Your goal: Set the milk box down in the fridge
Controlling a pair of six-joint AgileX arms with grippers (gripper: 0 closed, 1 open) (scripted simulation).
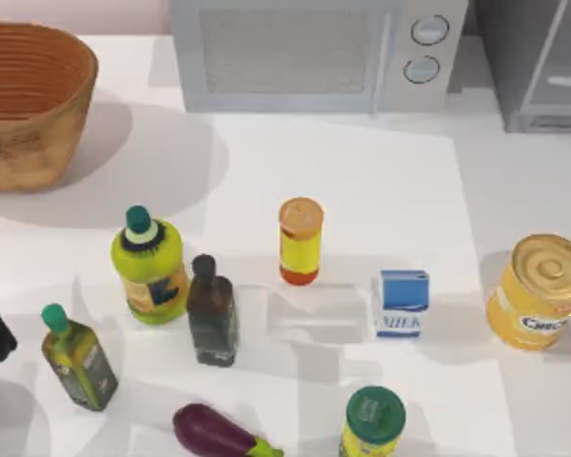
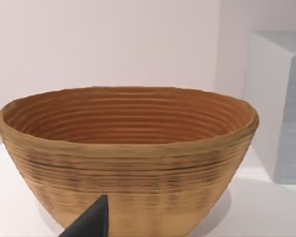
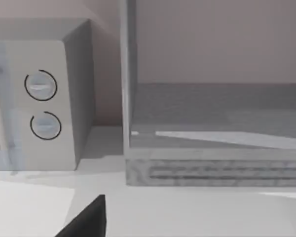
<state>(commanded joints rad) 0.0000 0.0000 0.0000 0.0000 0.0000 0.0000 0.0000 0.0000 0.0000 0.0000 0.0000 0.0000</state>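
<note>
Milk sits untouched: the small white carton with a blue top and blue lettering (image 1: pixel 401 303) stands upright on the white table (image 1: pixel 381 190), right of centre in the top view, between the orange-capped yellow bottle (image 1: pixel 300 241) and the yellow tin can (image 1: pixel 538 290), apart from both. Nothing grips it, so I judge the task to be at its first step, the reach.

At the far right edge stands the big dark grey metal fridge (image 1: pixel 542 67); the right wrist view looks into its grey cavity (image 3: pixel 217 113), so the door seems open, though its pale frame is cut off. Beside it is the light grey microwave with two round knobs (image 1: pixel 314 52).

Next, the right arm, being nearer, would come over the carton, close on its sides, lift clear of the can and carry it back to the fridge floor.

A dark finger tip (image 3: pixel 89 219) edges the right wrist view and another (image 2: pixel 91 222) the left, facing the woven brown basket (image 2: pixel 128 148); I cannot tell how either gripper stands.
</note>
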